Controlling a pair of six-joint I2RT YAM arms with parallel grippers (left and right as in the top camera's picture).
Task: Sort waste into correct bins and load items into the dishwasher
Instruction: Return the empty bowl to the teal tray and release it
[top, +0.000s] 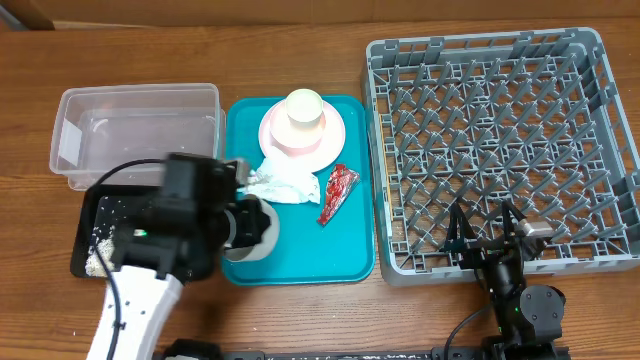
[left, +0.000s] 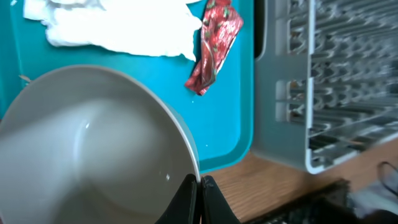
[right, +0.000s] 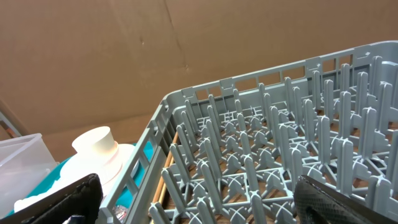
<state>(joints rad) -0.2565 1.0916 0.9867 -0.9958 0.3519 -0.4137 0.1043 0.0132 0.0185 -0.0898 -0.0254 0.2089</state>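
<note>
grey-white bowl, pinched at its rim by the clenched left gripper over the teal tray, could slip and drop; right gripper sits spread wide.

Your left arm: white link, black wrist, black cable. Your right gripper: all black, textured fingers.

Napkin on tray, rack to right

Grey bowl partly out of frame
</note>
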